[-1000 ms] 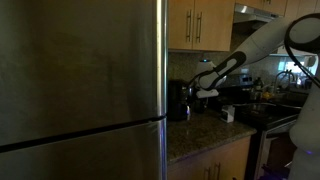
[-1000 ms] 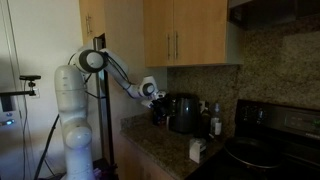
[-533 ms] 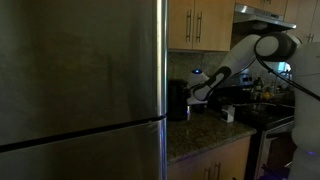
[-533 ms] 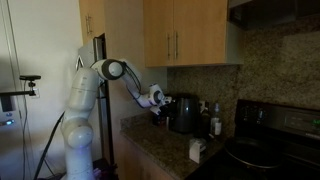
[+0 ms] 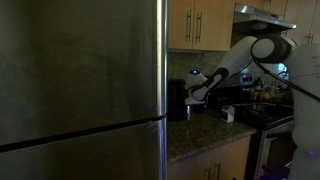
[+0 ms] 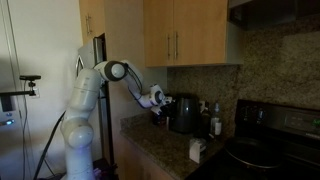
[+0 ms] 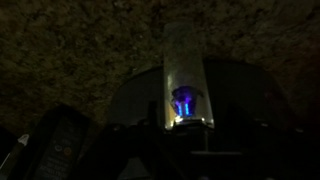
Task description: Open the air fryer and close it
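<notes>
End effector (image 6: 159, 102) close beside air fryer (image 6: 183, 113) at tabletop (image 6: 165, 148) back edge; finger gap can't be told.

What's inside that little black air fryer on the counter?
Nothing inside shows. The air fryer appears closed, so its glossy black body hides the interior. Only the outside is visible, with the tool close beside it.

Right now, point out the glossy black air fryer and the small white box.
glossy black air fryer (image 6: 184, 114), in an exterior view, front of body.
small white box (image 6: 198, 150), in an exterior view, front.
</notes>
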### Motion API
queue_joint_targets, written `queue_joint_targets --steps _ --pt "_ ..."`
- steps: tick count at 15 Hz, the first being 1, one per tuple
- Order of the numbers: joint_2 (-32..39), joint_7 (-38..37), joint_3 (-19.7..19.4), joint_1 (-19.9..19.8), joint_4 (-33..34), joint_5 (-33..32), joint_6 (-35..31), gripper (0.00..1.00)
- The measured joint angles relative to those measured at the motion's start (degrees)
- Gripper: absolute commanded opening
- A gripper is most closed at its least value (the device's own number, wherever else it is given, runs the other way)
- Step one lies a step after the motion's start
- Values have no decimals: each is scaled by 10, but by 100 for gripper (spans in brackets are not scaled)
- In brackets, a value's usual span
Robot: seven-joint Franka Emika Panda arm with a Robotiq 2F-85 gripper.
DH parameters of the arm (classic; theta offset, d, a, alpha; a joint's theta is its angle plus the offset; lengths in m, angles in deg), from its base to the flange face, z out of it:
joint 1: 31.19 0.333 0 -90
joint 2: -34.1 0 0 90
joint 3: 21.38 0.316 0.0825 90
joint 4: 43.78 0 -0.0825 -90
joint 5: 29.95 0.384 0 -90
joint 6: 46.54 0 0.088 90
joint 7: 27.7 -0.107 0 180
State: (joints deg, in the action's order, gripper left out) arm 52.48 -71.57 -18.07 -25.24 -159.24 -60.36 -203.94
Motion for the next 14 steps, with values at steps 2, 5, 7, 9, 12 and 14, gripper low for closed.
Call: queue_joint_targets --steps 2,5,7,9,12,14 --pt "-2 0 -2 0 -2 0 1 20" --pt "-12 9 -2 1 -13 0 4 5" --pt "-16 29 -3 5 -15 19 20 6" --pt "-23 99 0 11 -12 97 69 6" --pt "-45 164 6 23 -13 175 171 6" --pt "-56 177 6 29 -13 198 230 6"
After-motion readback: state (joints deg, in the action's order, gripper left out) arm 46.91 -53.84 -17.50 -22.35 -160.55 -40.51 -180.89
